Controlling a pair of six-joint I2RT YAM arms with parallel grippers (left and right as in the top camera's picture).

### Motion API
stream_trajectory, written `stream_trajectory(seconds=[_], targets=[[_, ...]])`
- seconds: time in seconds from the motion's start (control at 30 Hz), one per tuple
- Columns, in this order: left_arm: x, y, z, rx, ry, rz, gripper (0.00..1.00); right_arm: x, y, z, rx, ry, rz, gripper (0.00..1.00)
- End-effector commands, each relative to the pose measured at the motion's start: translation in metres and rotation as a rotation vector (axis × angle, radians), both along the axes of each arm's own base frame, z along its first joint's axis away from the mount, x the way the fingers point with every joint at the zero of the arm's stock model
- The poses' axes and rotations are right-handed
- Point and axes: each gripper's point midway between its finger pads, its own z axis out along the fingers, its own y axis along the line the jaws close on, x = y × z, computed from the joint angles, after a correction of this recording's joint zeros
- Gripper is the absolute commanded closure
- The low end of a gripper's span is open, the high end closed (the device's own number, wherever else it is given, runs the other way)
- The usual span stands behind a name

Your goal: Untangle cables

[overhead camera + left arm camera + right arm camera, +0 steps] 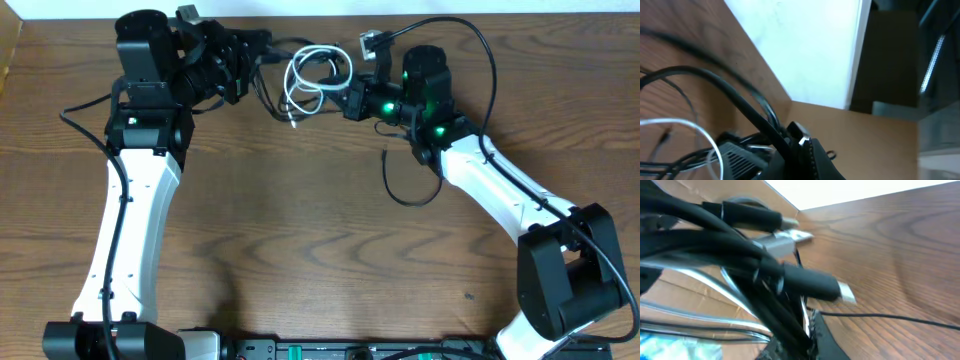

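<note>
White cable (318, 80) lies coiled at the far middle of the surface (300, 250), its tail pointing near-left; black cables (740, 245) run beside it, plugs (842, 292) pointing right; right gripper (350, 100) jaws closed on the black cables; left gripper (262, 55) jaws nearly shut on black cables.

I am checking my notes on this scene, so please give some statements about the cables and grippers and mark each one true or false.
1. The white cable lies in loops between the left gripper and the right gripper. True.
2. The table is white plastic. False: it is brown wood.
3. Both grippers are at the table's near edge. False: both are at the far side, by the white cable.
4. In the right wrist view, a black plug ends in a metal tip. True.
</note>
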Motion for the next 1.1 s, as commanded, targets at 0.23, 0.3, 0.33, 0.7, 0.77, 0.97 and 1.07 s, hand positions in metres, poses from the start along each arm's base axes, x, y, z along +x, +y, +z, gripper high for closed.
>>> stream_trajectory(seconds=[0.23,0.3,0.33,0.7,0.77,0.97,1.07], targets=[[-0.020,0.024,-0.063,0.606,-0.145,-0.173,0.52,-0.013,-0.037,-0.051,-0.236,0.047,0.043,0.99],[-0.018,0.039,-0.074,0.751,-0.156,-0.166,0.52,-0.024,-0.043,-0.069,-0.319,0.057,0.083,0.99],[-0.014,0.043,-0.072,0.807,-0.196,-0.171,0.48,-0.031,-0.049,-0.082,-0.381,0.064,0.109,0.99],[-0.024,-0.039,-0.051,0.905,-0.529,-0.418,0.23,-0.061,-0.079,-0.133,-0.687,0.143,0.142,0.99],[-0.034,-0.056,-0.055,0.905,-0.541,-0.472,0.22,-0.062,-0.078,-0.132,-0.684,0.142,0.147,0.99],[-0.044,-0.077,-0.068,0.896,-0.525,-0.547,0.22,-0.065,-0.075,-0.131,-0.664,0.144,0.163,0.99],[-0.048,-0.088,-0.081,0.883,-0.504,-0.594,0.22,-0.065,-0.075,-0.131,-0.663,0.144,0.163,0.99]])
